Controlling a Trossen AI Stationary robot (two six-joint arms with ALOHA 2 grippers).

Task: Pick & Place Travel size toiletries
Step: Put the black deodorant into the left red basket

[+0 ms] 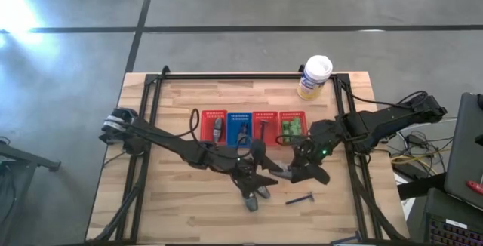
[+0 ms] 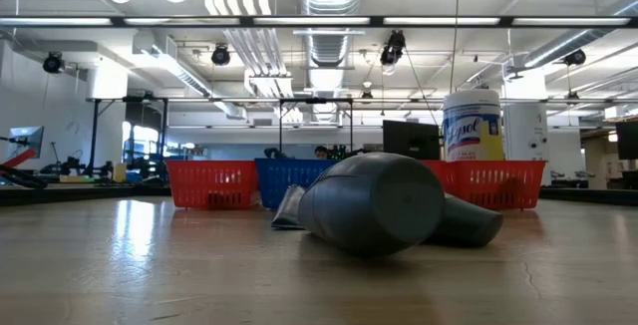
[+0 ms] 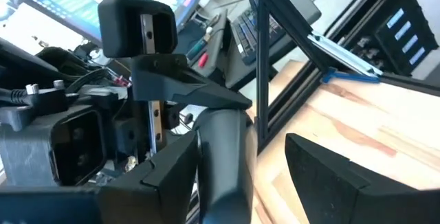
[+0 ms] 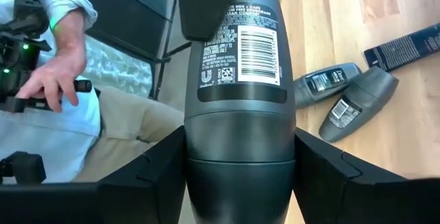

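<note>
A grey rounded tube (image 1: 278, 172) hangs in the air between my two grippers over the table's near middle. My right gripper (image 1: 298, 169) is shut on its cap end. My left gripper (image 1: 260, 176) is open around its other end. Two more grey tubes (image 4: 326, 83) (image 4: 357, 104) lie on their sides on the table beside a dark blue flat box (image 4: 405, 49). A thin dark-handled razor (image 1: 299, 198) lies flat near the table's near edge. Green packets (image 1: 292, 127) sit in the rightmost basket. My left gripper (image 3: 240, 183) stands with its fingers on either side of the tube's end (image 3: 223, 162). One finger (image 3: 172, 176) lies against the tube's side; the other (image 3: 330, 176) stands apart from it. My right gripper (image 4: 240, 176) pinches the tube's cap end (image 4: 240, 138) between both fingers, coming slanted down from the table's right. The fingers lie along the tube. The tube is lifted clear, about level, its barcode label (image 4: 240, 45) facing the wrist camera.
Several small mesh baskets, red (image 1: 213, 125) and blue (image 1: 240, 125), stand in a row toward the far side. A white-capped yellowish canister (image 1: 315, 76) stands at the far right corner. A person's hand (image 4: 55, 80) holds a device beyond the table. Bare wood lies on the near left.
</note>
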